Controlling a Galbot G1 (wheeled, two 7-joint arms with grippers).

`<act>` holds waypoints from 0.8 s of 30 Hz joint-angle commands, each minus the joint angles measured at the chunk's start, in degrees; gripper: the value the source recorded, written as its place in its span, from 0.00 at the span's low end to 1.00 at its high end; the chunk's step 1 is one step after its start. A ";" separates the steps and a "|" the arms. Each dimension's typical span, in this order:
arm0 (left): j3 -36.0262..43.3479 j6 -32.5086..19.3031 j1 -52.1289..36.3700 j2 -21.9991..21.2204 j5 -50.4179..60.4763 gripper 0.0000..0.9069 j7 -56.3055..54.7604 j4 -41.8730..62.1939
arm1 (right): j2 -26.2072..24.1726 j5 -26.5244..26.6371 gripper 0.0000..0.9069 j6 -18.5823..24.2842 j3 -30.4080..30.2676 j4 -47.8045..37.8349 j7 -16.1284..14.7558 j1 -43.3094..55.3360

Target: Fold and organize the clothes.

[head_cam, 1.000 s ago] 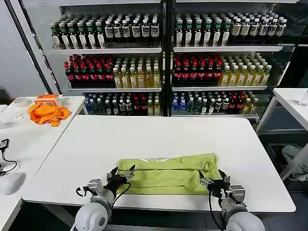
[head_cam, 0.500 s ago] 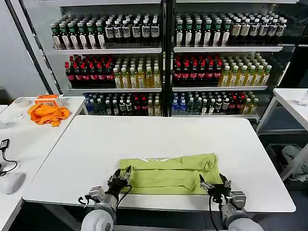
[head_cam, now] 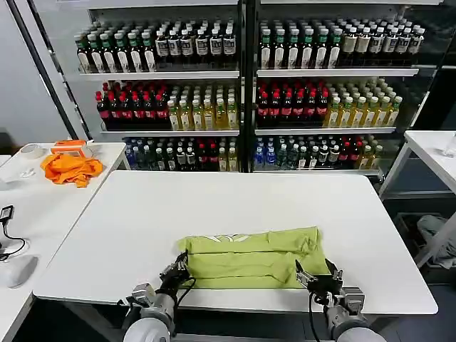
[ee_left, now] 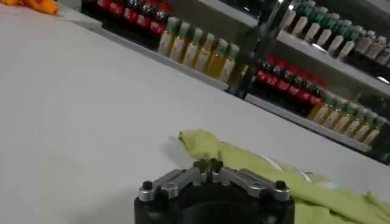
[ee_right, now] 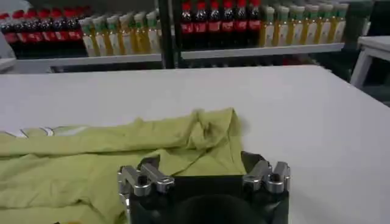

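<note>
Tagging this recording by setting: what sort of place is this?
Probably a mock shop or lab: tall shelves of bottled drinks behind plain white tables, a yellow-green T-shirt laid out.

1 T-shirt (head_cam: 251, 257), 1 orange cloth (head_cam: 70, 168), 2 grippers.

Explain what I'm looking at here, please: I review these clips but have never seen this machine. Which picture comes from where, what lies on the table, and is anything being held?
This is a two-armed robot. One picture looks down from its head; the other two come from cameras on its wrists, so the dark metal part at their lower edge is that arm's own gripper.

On the white table lies a yellow-green T-shirt, folded into a long band near the front edge. The left gripper sits at the band's left end, its fingers shut; whether they pinch fabric cannot be told. The right gripper sits at the right end, fingers open, cloth between them.

Drink bottles fill shelves behind. An orange cloth lies on a side table.
</note>
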 commanded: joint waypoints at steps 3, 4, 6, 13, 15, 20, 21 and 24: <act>-4.52 -2.12 0.25 1.97 -0.93 0.01 0.46 -4.14 | -0.04 -0.05 1.00 0.33 0.36 0.20 0.04 -0.38; -5.17 -2.04 0.15 2.46 -1.05 0.01 0.48 -4.28 | -0.06 -0.05 1.00 0.36 0.42 0.23 0.03 -0.45; -7.09 -1.85 -0.05 3.86 -1.62 0.01 0.52 -4.62 | -0.13 -0.01 1.00 0.36 0.58 0.37 -0.01 -0.51; -13.86 0.59 -0.89 8.90 -4.99 0.01 0.47 -5.13 | -0.18 0.05 1.00 0.36 0.42 0.46 -0.11 -0.19; -15.20 2.94 -0.77 10.45 -7.81 0.01 0.29 -6.69 | -0.19 0.10 1.00 0.36 0.33 0.38 -0.20 -0.02; -13.88 5.70 -0.49 10.91 -20.13 0.01 0.14 -10.77 | -0.08 -0.03 1.00 0.36 0.09 0.81 -0.32 -0.19; -12.97 5.78 -0.84 10.33 -23.00 0.01 0.19 -10.99 | -0.04 -0.08 1.00 0.38 0.08 0.89 -0.25 -0.18; -10.40 6.62 -2.58 7.59 -29.66 0.01 0.29 -11.45 | 0.00 -0.20 1.00 0.40 0.09 1.04 -0.27 -0.18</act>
